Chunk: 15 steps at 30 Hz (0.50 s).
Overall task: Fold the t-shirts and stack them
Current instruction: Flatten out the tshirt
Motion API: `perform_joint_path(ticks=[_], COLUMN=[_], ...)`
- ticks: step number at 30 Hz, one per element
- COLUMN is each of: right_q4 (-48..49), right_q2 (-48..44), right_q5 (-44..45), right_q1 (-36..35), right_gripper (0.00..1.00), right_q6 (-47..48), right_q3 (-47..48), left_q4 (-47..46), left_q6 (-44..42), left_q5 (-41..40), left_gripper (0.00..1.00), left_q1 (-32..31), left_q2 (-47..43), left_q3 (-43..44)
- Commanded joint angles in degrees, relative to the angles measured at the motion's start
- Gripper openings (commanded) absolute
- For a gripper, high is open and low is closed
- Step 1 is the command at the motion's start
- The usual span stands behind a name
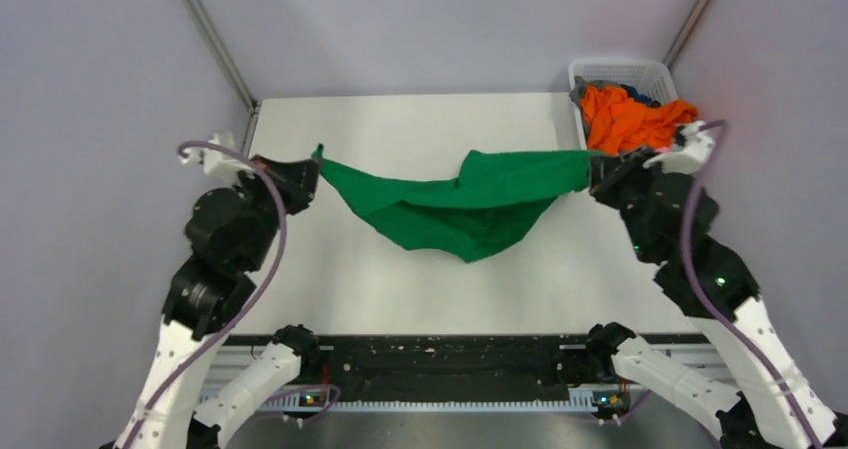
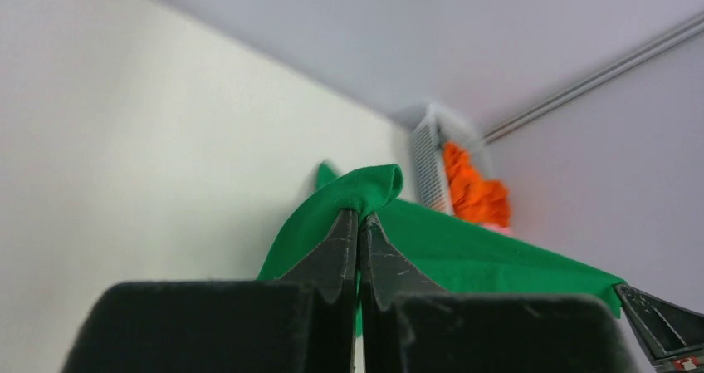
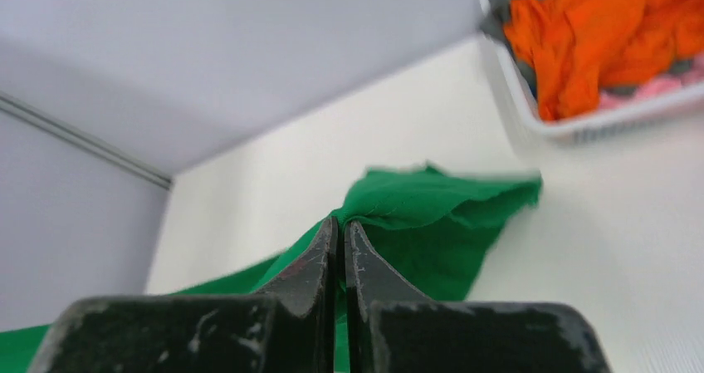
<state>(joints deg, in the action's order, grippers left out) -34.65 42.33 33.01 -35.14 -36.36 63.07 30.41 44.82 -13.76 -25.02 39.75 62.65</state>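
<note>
Above the tabletop, the green t-shirt hangs stretched between both arms, long axis left to right, middle sagging. The orange t-shirt lies in the white basket, far right corner. Left tool and right tool each pinch one end of the green cloth, jaws closed; neither arm is nearer.
</note>
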Motion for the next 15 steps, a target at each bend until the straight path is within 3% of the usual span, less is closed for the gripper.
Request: perform_joint_path(ticks=[1,9,15], right_q4=[3.50,3.15,2.18], right_q2=[-2.30,0.15,1.42], right_q5=[-1.31,-16.96,-23.06], right_q1=[-0.63,-0.64,-0.68], right_gripper=[0.00,0.00,0.00], right_q6=[9.72,15.27,16.47], right_q3=[14.24,34.25,41.11], left_q4=[-4.59,-5.89,-2.06], left_q6=[-6.82,-13.12,-16.32], left_q5=[0.42,11.27,11.74], left_gripper=[0.00,0.00,0.00], left_q1=[-0.13,-0.21,-0.10], left_q2=[-2.56,0.79,6.93], left_q3=[13.56,37.36,53.63])
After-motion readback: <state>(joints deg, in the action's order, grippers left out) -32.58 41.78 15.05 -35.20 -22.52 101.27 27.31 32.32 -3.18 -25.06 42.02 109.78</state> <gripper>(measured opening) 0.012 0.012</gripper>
